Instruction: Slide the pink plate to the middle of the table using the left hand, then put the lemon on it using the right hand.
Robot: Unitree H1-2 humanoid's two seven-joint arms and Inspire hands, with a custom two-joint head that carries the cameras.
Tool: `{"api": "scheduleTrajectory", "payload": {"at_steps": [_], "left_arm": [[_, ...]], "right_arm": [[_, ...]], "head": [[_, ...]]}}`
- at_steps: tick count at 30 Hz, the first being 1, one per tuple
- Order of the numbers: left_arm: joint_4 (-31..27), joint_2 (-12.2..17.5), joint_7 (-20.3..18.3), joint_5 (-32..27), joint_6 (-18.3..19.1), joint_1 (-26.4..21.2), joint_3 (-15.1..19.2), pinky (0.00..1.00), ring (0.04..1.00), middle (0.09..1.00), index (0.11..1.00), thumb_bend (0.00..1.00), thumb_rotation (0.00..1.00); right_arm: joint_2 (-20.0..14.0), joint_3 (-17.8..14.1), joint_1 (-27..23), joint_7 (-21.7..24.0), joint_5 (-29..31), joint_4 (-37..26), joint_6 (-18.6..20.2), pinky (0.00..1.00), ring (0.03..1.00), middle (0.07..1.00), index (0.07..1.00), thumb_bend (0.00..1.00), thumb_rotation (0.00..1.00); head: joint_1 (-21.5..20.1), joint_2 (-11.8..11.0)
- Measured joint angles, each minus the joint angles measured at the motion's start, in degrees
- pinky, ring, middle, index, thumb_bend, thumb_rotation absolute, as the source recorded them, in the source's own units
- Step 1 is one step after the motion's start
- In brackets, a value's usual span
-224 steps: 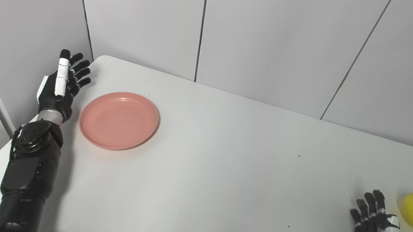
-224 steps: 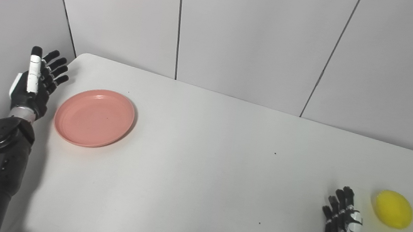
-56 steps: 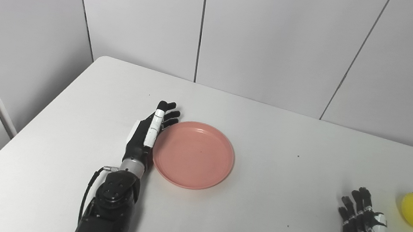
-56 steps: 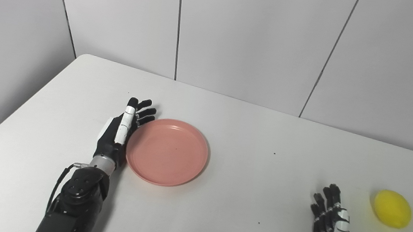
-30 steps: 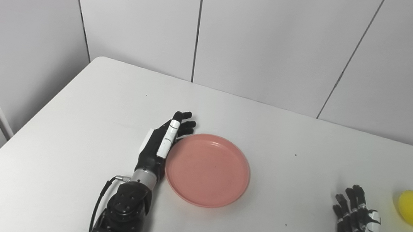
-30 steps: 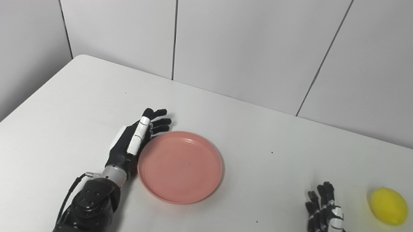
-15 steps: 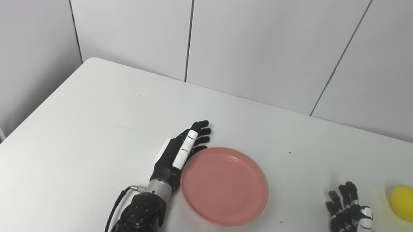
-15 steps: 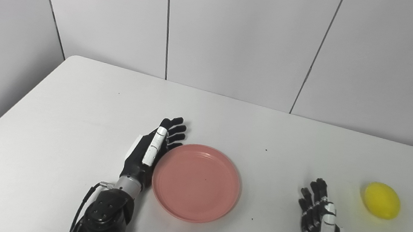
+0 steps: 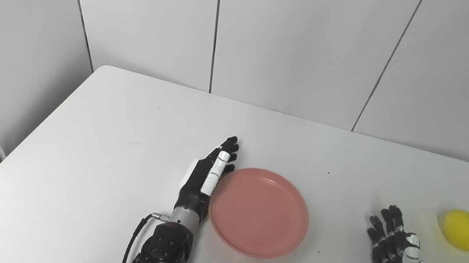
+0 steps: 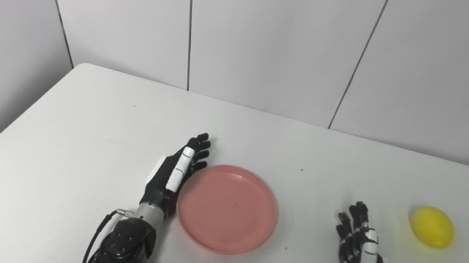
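Observation:
The pink plate [image 9: 259,211] lies empty near the middle of the white table [image 9: 97,133]. My left hand [image 9: 207,177] stands on edge with its fingers straight, open, its palm side against the plate's left rim. A yellow lemon [image 9: 465,224] rests on the table at the far right. My right hand [image 9: 397,253] stands on edge and open near the front edge, between plate and lemon, touching neither. In the right eye view the plate [image 10: 226,207], left hand [image 10: 174,174], lemon [image 10: 432,226] and right hand [image 10: 359,251] stand the same way.
Grey wall panels [image 9: 297,46] rise directly behind the table's far edge. The table's left edge runs diagonally at the left of the picture, with a drop beyond it. A cable [image 9: 137,230] loops beside my left wrist.
My left hand has pushed the plate from the table's left side rightward and nearer to me; in the last half second it barely moved. The camera shifted a little. Right hand and lemon stayed put.

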Motion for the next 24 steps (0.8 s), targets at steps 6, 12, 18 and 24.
{"api": "scheduleTrajectory", "payload": {"at_steps": [6,12,18,24], "left_arm": [[0.0,-0.4,0.0,0.3,-0.2,0.2,-0.2,0.98,0.941,0.925,0.886,0.62,0.99],[0.0,-1.3,0.3,1.5,-1.5,0.9,-1.0,0.99,0.958,0.948,0.891,0.62,0.99],[0.0,-1.8,0.3,1.2,-2.6,1.5,-1.0,0.95,0.946,0.936,0.89,0.63,0.98],[-1.0,-1.2,-0.8,-0.2,-1.8,1.9,-0.3,1.0,0.942,0.927,0.891,0.67,0.99]], "right_arm": [[0.0,0.1,0.0,-0.1,-0.3,-0.1,0.0,1.0,0.956,0.983,0.972,0.73,0.99],[0.3,0.2,0.0,-0.2,-0.4,-0.1,0.0,1.0,0.953,0.978,0.969,0.76,0.97],[1.0,0.5,0.0,-1.2,-1.3,-0.5,0.5,0.99,0.947,0.965,0.961,0.78,0.95],[3.0,1.5,-0.1,-2.7,-2.9,-0.7,0.5,0.98,0.939,0.959,0.956,0.75,0.95]], "head": [[-0.5,0.3],[-1.5,0.6],[-5.4,1.9],[-10.6,2.7]]}}
